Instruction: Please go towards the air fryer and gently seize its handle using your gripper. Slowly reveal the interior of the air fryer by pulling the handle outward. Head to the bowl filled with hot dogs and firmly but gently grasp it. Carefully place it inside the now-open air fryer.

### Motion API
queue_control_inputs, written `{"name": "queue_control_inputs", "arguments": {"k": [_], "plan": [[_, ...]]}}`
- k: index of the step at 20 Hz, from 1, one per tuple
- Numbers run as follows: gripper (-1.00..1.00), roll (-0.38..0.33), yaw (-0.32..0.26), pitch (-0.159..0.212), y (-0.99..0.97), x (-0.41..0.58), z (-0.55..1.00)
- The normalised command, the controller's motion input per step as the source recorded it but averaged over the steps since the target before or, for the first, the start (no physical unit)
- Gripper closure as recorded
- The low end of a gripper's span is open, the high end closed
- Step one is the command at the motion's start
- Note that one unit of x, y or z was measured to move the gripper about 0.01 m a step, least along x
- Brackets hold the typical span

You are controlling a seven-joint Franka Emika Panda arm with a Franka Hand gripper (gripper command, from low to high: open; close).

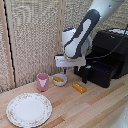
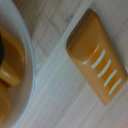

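The black air fryer (image 1: 111, 50) stands at the exterior view's right. Its drawer (image 1: 102, 74) is pulled out toward the front, with the short black handle (image 1: 85, 74) jutting from it. The small white bowl (image 1: 59, 79) holding orange-yellow hot dogs (image 1: 58, 79) rests on the wooden table. My gripper (image 1: 65, 70) hangs just above the bowl's rim. In the wrist view the bowl's rim (image 2: 27, 60) and hot dogs (image 2: 10, 60) fill one side, very close. The fingers do not touch the rim.
A loose orange-yellow block (image 1: 79, 88) (image 2: 95, 62) with white stripes lies between the bowl and the drawer. A pink cup (image 1: 43, 81) stands beside the bowl, and a large patterned plate (image 1: 28, 109) sits near the front. A woven screen backs the table.
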Motion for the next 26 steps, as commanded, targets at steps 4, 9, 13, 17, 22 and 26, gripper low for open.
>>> {"name": "queue_control_inputs", "arguments": {"k": [4,9,13,17,22,26], "plan": [[-1.00,0.000,0.008,0.111,0.09,0.321,-0.23],[1.00,0.000,0.000,0.088,0.05,0.241,-0.25],[1.00,0.000,0.004,0.070,0.00,0.177,-0.23],[1.00,0.001,0.002,0.022,0.00,0.203,-0.21],[1.00,0.004,-0.007,-0.001,0.00,0.098,-0.10],[1.00,0.001,-0.035,-0.002,0.05,-0.024,0.03]]}}
